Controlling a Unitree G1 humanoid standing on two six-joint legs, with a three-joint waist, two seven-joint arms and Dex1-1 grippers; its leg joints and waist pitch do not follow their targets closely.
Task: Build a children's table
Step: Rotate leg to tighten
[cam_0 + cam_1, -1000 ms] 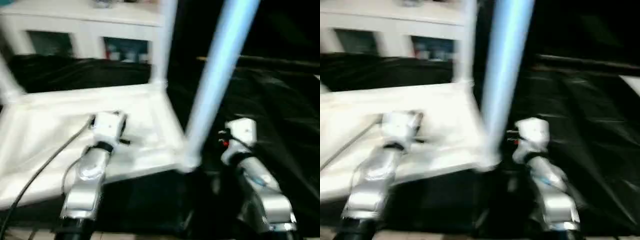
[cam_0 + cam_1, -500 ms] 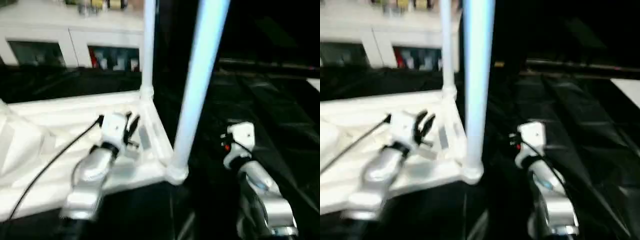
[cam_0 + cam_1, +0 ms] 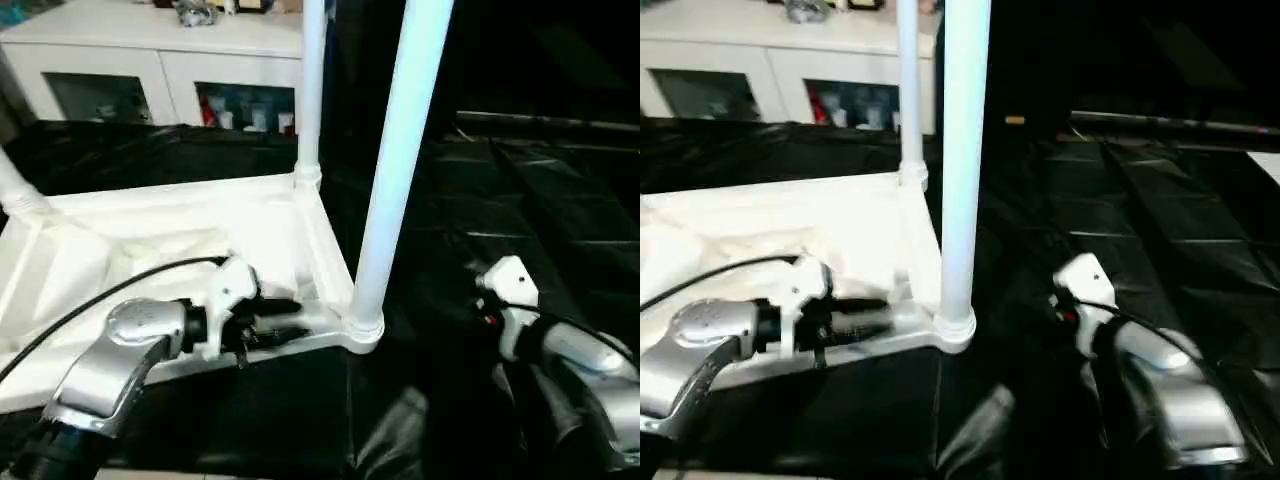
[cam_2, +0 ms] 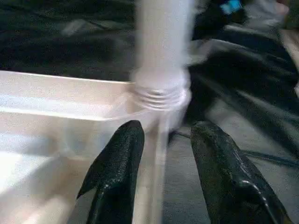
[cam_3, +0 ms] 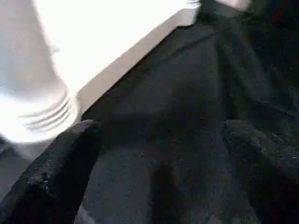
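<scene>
The children's table lies upside down on the black work table, its white rimmed top (image 3: 150, 250) facing me. A thick leg (image 3: 400, 150) stands upright in the near right corner socket (image 3: 362, 327). Another leg (image 3: 312, 90) rises at the far right corner, and a third leg (image 3: 15, 185) at the far left. My left gripper (image 4: 168, 128) is open, its fingers (image 4: 117, 172) straddling the near rim right beside that socket (image 4: 161, 95). My right gripper (image 5: 159, 177) is open over the black cover, just right of the same socket (image 5: 32, 107).
A white cabinet (image 3: 150, 40) with glass doors stands behind the work table. Wrinkled black cover (image 3: 540, 200) stretches to the right of the tabletop. A black cable (image 3: 100, 300) runs from my left wrist across the tabletop.
The head camera has shifted. My left gripper has swung from over the tabletop's inside to the near rim by the right corner socket. My right arm has dropped slightly lower.
</scene>
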